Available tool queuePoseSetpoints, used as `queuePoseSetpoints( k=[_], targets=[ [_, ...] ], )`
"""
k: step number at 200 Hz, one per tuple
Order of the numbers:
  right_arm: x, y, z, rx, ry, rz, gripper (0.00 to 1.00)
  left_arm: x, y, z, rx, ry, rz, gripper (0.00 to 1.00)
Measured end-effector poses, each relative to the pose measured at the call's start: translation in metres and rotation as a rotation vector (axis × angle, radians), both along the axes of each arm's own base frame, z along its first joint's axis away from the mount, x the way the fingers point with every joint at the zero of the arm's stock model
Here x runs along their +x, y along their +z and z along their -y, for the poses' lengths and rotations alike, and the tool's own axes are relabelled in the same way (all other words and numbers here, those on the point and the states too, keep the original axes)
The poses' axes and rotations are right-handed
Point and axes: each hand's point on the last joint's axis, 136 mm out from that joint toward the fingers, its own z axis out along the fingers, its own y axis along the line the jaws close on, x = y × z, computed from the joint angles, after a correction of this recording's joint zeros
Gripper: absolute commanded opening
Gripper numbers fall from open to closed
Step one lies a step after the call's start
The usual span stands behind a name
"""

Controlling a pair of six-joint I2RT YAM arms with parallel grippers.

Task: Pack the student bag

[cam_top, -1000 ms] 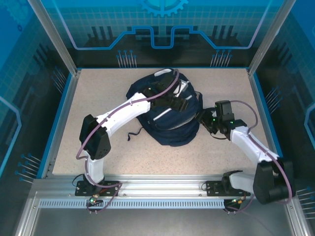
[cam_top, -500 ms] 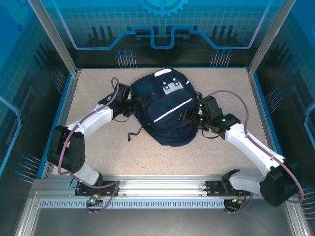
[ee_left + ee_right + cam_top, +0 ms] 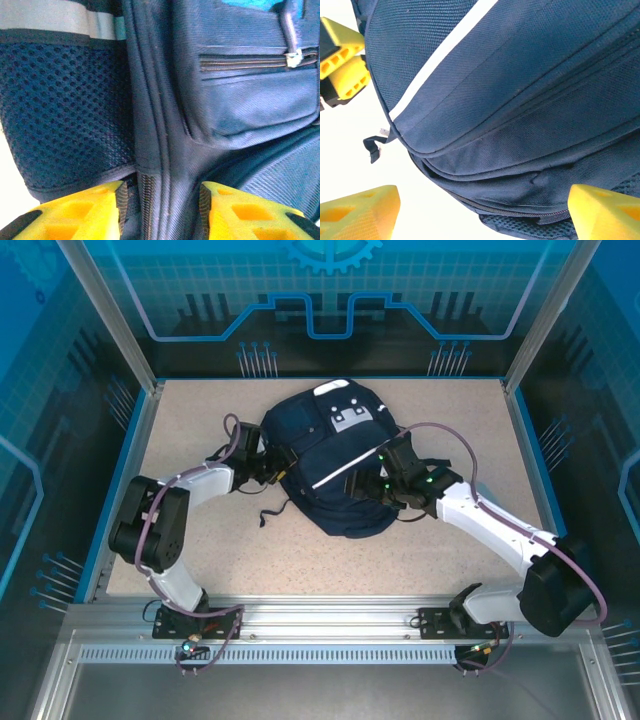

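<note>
From above, your student bag [image 3: 330, 475] lies centred on the bench [image 3: 200, 430], with the left end effector [image 3: 274, 468] at its left flank and the right end effector [image 3: 370, 482] at its right. In the left wrist view, yellow fingers [image 3: 85, 210] straddle a zipper seam; you cannot tell whether they pinch it. In the right wrist view, the fingers [image 3: 360, 212] stand wide apart, released.

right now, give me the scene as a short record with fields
bag: large soft navy-blue fabric backpack, lying on speckled beige table
left hand: at backpack's left side, yellow fingers straddling a zip seam, grip unclear
right hand: open wide, at backpack's right side
pocket zip: closed
</note>
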Motion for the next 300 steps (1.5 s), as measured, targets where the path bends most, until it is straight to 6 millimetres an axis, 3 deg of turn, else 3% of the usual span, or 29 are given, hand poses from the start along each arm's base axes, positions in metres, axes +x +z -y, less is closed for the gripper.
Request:
queuePoseSetpoints(
  k=[40,101,135,167,195,248,300],
  targets=[
    [0.002,0.001,-0.002,-0.010,-0.001,0.009,0.88,0.008,-0.007,0.008,-0.052,-0.001,0.001,0.38],
    [-0.004,0.010,-0.019,-0.070,0.041,0.048,0.84,0.012,-0.008,0.017,-0.158,0.009,0.018,0.01],
    [-0.021,0.014,-0.059,-0.137,0.140,0.076,0.79,0.007,0.005,0.017,-0.195,0.021,0.039,0.00],
    [-0.033,-0.001,-0.105,-0.182,0.222,0.057,0.68,0.003,0.044,0.022,-0.241,0.023,0.100,0.00],
    [-0.031,-0.016,-0.127,-0.211,0.217,0.042,0.58,-0.007,0.067,0.035,-0.269,-0.001,0.127,0.00],
    [-0.009,-0.015,-0.129,-0.235,0.113,0.079,0.48,-0.018,0.064,0.053,-0.270,-0.013,0.076,0.00],
    [0.003,-0.022,-0.102,-0.327,0.016,0.081,0.46,-0.024,0.066,0.066,-0.280,-0.023,0.060,0.00]
  ],
)
